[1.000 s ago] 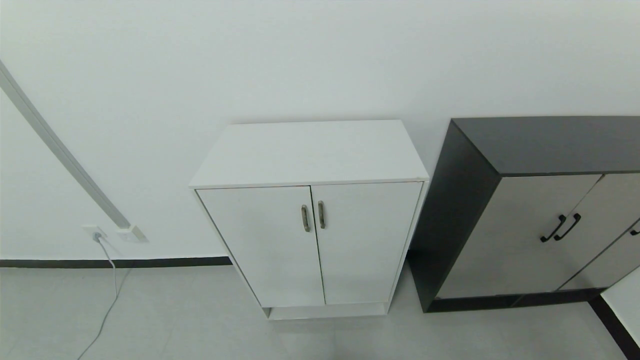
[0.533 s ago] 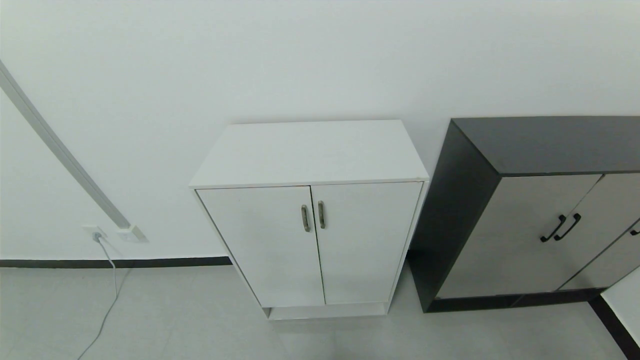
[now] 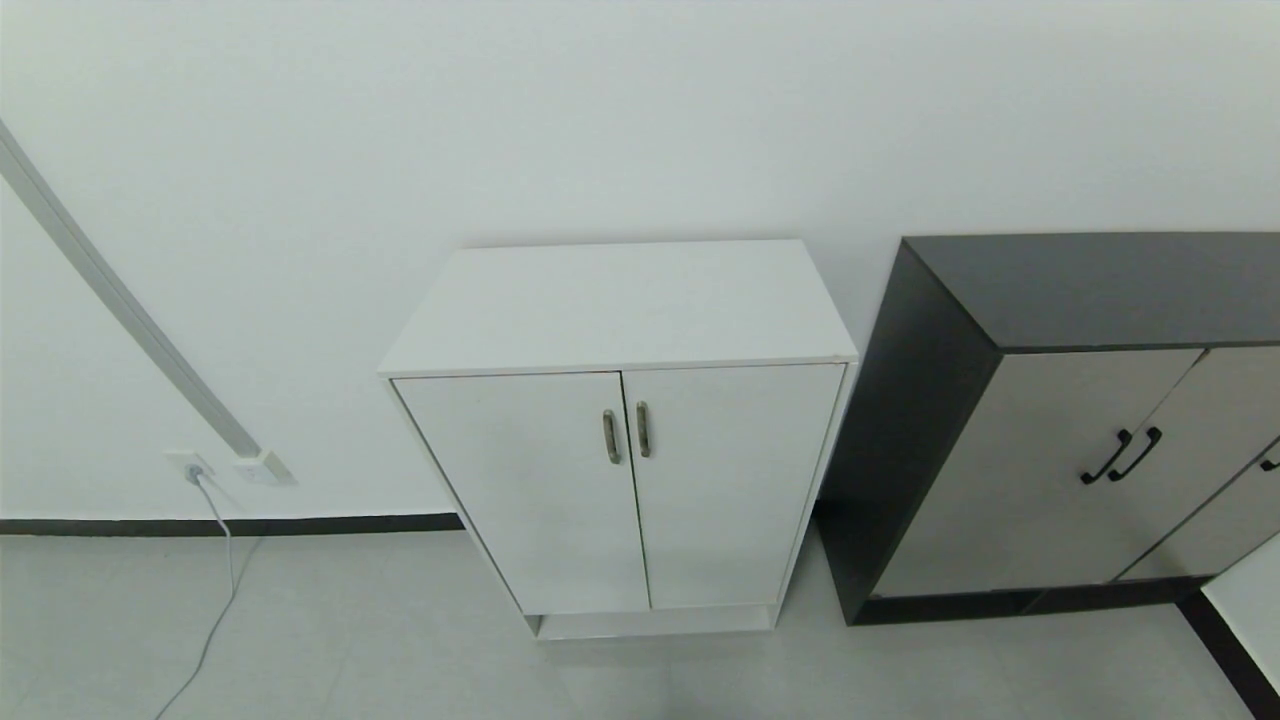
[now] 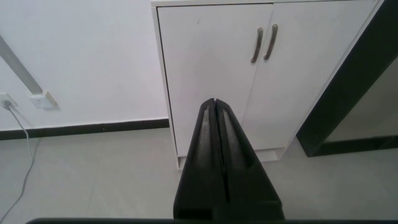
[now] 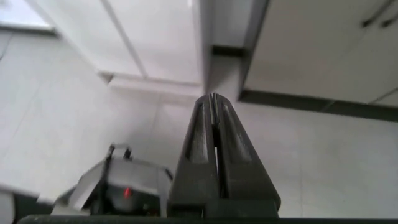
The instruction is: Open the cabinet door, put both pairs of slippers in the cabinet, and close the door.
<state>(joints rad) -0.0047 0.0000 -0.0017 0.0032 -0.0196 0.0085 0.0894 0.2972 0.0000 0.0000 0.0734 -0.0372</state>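
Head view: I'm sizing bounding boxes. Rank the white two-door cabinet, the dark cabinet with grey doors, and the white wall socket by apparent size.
1. White two-door cabinet and dark cabinet with grey doors: about alike; the dark one is cut off at the picture's edge, so unranked.
2. White wall socket: clearly smallest.

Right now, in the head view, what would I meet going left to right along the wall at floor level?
wall socket with its cable → white cabinet, doors shut → dark cabinet
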